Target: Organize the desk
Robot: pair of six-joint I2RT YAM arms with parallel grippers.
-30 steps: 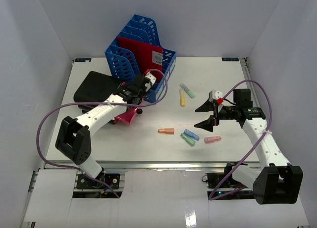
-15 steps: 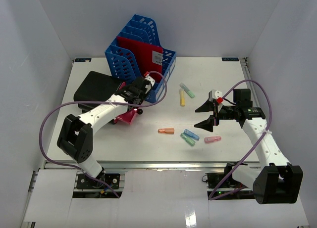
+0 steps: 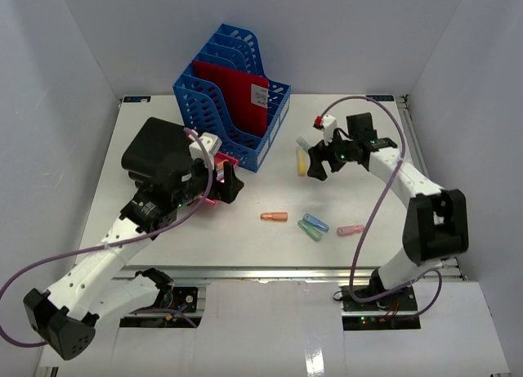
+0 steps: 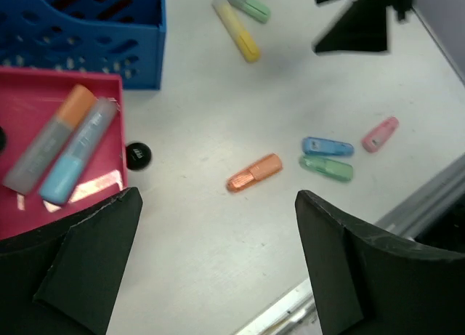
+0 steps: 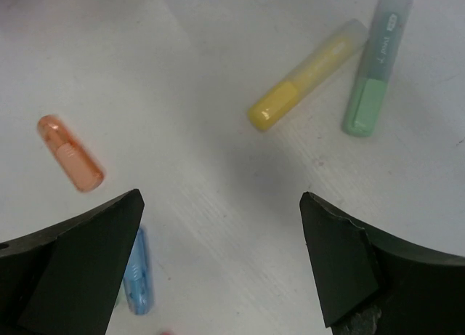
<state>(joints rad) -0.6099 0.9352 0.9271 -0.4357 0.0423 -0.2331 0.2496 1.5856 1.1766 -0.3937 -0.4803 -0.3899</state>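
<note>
The white desk [image 3: 245,246] holds loose highlighters and caps. A pink tray [image 4: 43,95] by the blue file rack [image 3: 233,99] carries an orange highlighter [image 4: 51,135] and a blue highlighter [image 4: 76,157]. My left gripper [image 3: 225,185] hovers open and empty above the tray's right edge; in its wrist view the left gripper [image 4: 218,197] frames bare desk. My right gripper [image 3: 320,159] stands open and empty over the desk just short of a yellow highlighter [image 5: 305,73] and a green highlighter [image 5: 374,70].
An orange cap [image 3: 274,217], a blue cap [image 3: 315,222], a green cap [image 3: 309,231] and a pink cap [image 3: 350,230] lie at front centre. A black pouch [image 3: 159,152] lies left of the rack, which holds a red folder [image 3: 237,95]. A small black round piece [image 4: 137,155] sits by the tray.
My left gripper opened and drew up and back from the pink tray. My right arm swung away from the front centre toward the yellow and green highlighters and opened a little wider.
</note>
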